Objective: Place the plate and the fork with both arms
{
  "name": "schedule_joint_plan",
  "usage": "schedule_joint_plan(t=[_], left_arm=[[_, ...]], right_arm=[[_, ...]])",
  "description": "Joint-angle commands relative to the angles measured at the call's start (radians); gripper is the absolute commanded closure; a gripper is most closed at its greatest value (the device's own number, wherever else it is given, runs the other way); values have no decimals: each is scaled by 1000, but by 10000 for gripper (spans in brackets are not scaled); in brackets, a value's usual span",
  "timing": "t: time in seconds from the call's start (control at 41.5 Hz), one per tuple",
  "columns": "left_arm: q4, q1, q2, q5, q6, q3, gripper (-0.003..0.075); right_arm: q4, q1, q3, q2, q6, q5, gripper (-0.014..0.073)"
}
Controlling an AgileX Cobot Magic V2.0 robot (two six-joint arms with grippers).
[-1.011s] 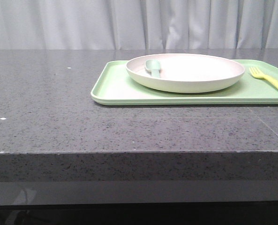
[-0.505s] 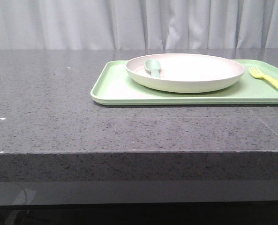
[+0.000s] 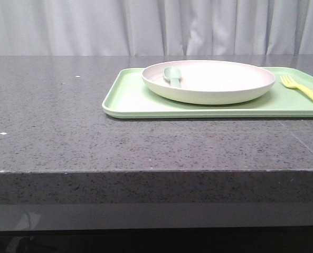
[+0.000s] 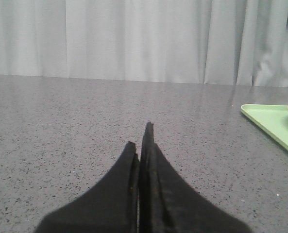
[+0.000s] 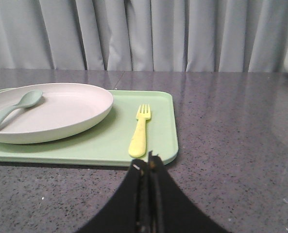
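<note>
On the right half of the bench [image 3: 66, 137], the plate [image 3: 219, 79] rests on a light green tray [image 3: 130, 100], occupying the tray's centre. A pale grey-green spoon [image 3: 172, 75] lies inside the plate at its left side, bowl toward the far edge. The fork [image 3: 303, 90] lies flat on the tray just right of the plate, apart from its rim, tines pointing to the far side.

The right end effector [image 5: 150, 165] sits low over the bench just near of the tray's near right corner, in line with the fork handle; its fingers are pressed together and hold nothing. The left end effector [image 4: 141, 145] is over bare bench well left of the tray, fingers likewise together and empty. A grey curtain [image 3: 156, 26] hangs behind the bench.
</note>
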Motion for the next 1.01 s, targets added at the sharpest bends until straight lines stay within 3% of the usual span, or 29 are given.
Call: schedule_joint_plan(t=[0.0,0.987], left_arm=[[0,4,-25,-88,-12,10,740],[0,4,-25,-88,-12,10,740]], right_arm=[[-6,-5,-3,-19,-7,-82,662],[-6,-36,-3,-19,-7,-81,662]])
